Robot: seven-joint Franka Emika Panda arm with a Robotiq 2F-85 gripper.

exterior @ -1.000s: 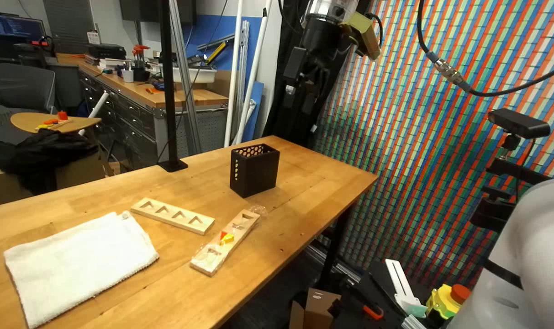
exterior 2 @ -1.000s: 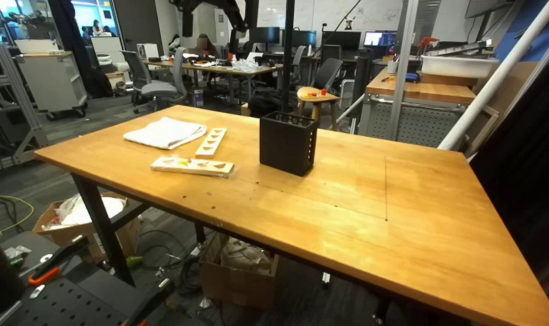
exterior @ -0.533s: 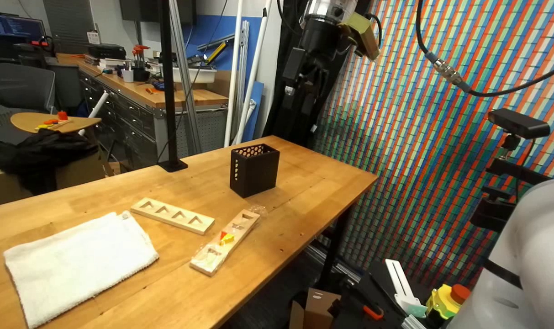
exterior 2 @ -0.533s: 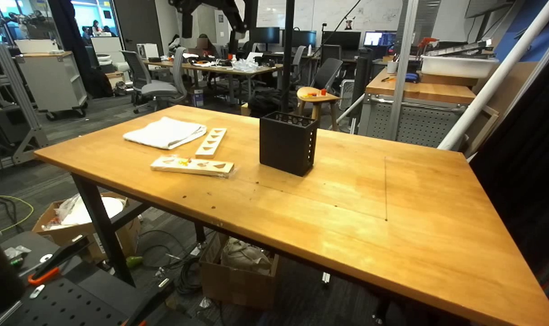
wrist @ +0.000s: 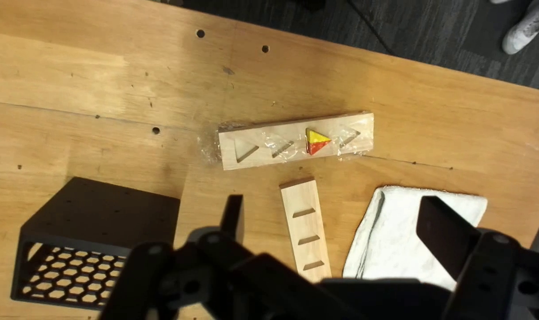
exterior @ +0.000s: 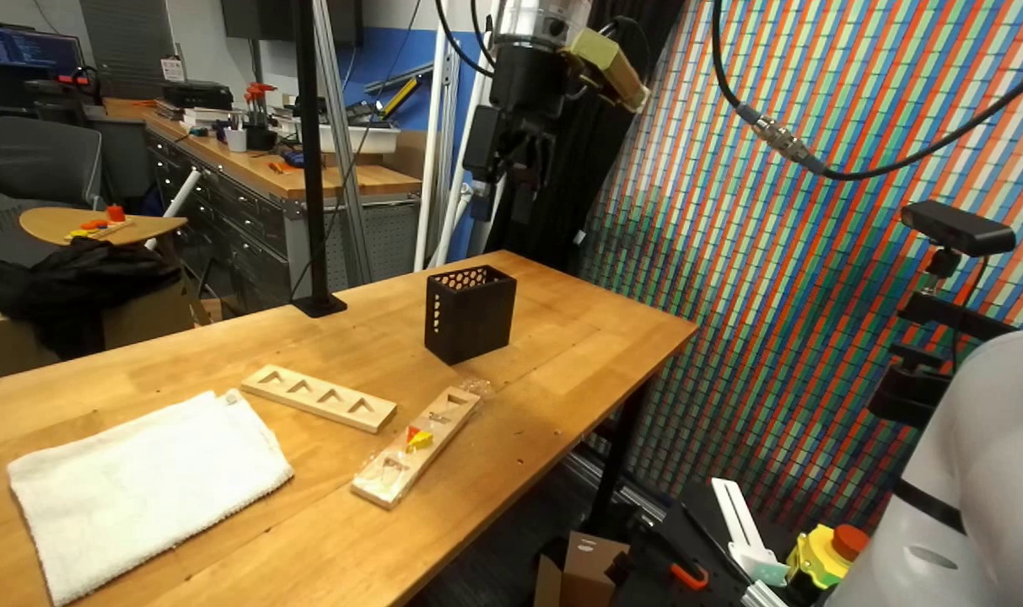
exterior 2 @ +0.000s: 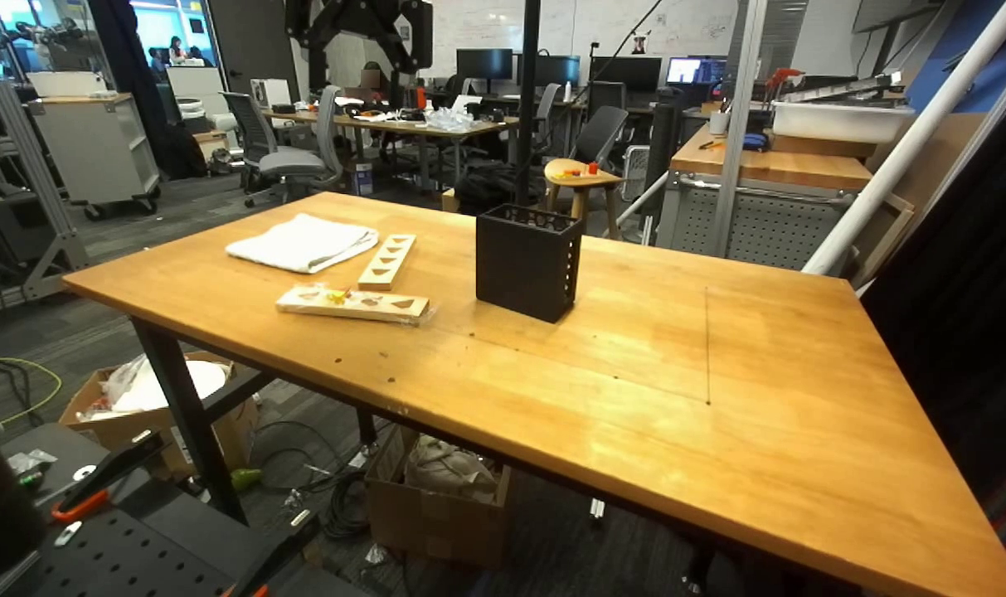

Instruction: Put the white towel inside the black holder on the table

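Hovering spread and empty, pincer (wrist: 333,215) has white towel (wrist: 396,238) between 3 and 4 o'clock in wrist view, well below.

The folded white towel (exterior: 153,489) lies flat outside the upright black holder (exterior: 480,320).

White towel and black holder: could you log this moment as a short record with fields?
holder: black, upright, open-topped, on the table
towel: white, folded, flat on the table, outside the holder
fingers: apart, above the table, nothing held
plain board: beside the towel
wrapped board: carries a yellow-and-red triangle
status: towel not yet placed
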